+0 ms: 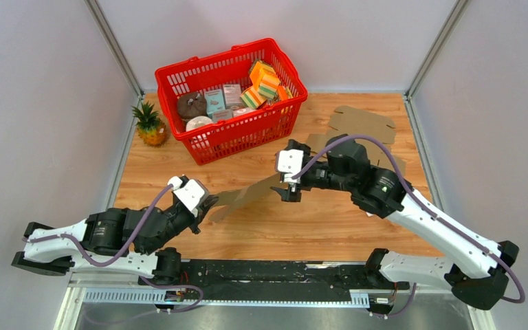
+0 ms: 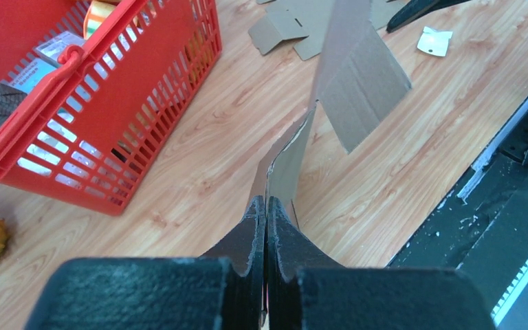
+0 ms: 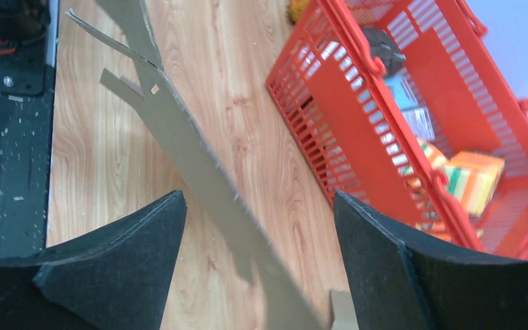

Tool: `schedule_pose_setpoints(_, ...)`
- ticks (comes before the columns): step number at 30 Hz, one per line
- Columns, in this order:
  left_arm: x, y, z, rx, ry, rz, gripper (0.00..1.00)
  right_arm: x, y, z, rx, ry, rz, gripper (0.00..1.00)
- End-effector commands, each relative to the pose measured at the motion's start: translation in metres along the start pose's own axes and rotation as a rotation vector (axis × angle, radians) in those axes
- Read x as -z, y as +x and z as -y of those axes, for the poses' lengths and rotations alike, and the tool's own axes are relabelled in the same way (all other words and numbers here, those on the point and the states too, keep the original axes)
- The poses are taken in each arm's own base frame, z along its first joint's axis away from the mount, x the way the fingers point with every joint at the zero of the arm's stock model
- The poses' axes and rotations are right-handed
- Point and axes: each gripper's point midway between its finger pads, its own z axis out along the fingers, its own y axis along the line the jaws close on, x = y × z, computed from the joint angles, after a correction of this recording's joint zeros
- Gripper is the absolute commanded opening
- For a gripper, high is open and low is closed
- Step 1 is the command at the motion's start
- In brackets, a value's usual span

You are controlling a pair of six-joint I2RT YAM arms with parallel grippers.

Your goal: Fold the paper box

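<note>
Black metal rail [image 1: 282, 271] runs along the near edge, where both of my arms are mounted. Just beyond it, on the left, my left gripper [image 1: 206, 206] is closed tight on the near end of the paper box [image 1: 247, 196], a flat brown cardboard blank. The left wrist view shows its two fingers [image 2: 247, 237] pressed together with the board's edge pinched between them, and the blank standing on edge, rising away from the tips. The blank stretches rightward over the wooden table [image 1: 302, 230] to my right gripper [image 1: 290, 191], near the table's middle. There the jaws stand wide apart, and the right wrist view shows the board passing slantwise through the gap, touching neither finger [image 3: 124, 254] as far as I can see. Behind my right arm a second cardboard blank [image 1: 361, 124] lies flat on the table, partly hidden by the arm. Farther back and to the left sits a red plastic basket [image 1: 237, 137] holding small packets and striped sponges [image 1: 265, 82]. A pineapple [image 1: 150, 125] sits just beside the basket's left end, near the far left corner of the table.
</note>
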Motion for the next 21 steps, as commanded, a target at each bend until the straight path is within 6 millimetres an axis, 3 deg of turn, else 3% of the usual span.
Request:
schedule_pose_setpoints(1, 0.007, -0.002, -0.005, 0.037, 0.006, 0.006, 0.0, -0.013, -0.029, -0.009, 0.183, -0.122, 0.073, 0.79)
schedule_pose_setpoints(6, 0.011, -0.001, -0.009, 0.055, 0.001, 0.015, 0.0, -0.028, -0.024, -0.025, 0.158, -0.21, 0.06, 0.67)
schedule_pose_setpoints(10, 0.014, -0.003, -0.013, 0.07, -0.004, 0.031, 0.0, -0.033, -0.022, -0.026, 0.124, -0.2, 0.066, 0.4)
schedule_pose_setpoints(12, 0.016, -0.006, -0.016, 0.081, -0.006, 0.039, 0.0, -0.031, -0.026, -0.026, 0.112, -0.195, 0.076, 0.34)
schedule_pose_setpoints(16, 0.022, -0.019, -0.018, 0.123, 0.011, 0.08, 0.0, -0.022, -0.029, -0.025, 0.065, -0.184, 0.061, 0.0)
schedule_pose_setpoints(18, 0.023, -0.026, -0.012, 0.141, 0.045, 0.097, 0.02, -0.017, -0.031, -0.024, 0.01, -0.166, 0.058, 0.0)
schedule_pose_setpoints(19, 0.025, -0.033, -0.011, 0.149, 0.056, 0.104, 0.26, -0.013, -0.035, -0.02, -0.028, -0.138, 0.052, 0.0)
schedule_pose_setpoints(20, 0.026, -0.037, -0.007, 0.152, 0.083, 0.106, 0.4, -0.007, -0.04, -0.017, -0.074, -0.122, 0.054, 0.0)
schedule_pose_setpoints(21, 0.029, -0.041, -0.008, 0.156, 0.091, 0.108, 0.51, 0.005, -0.063, -0.011, -0.165, -0.103, 0.089, 0.0)
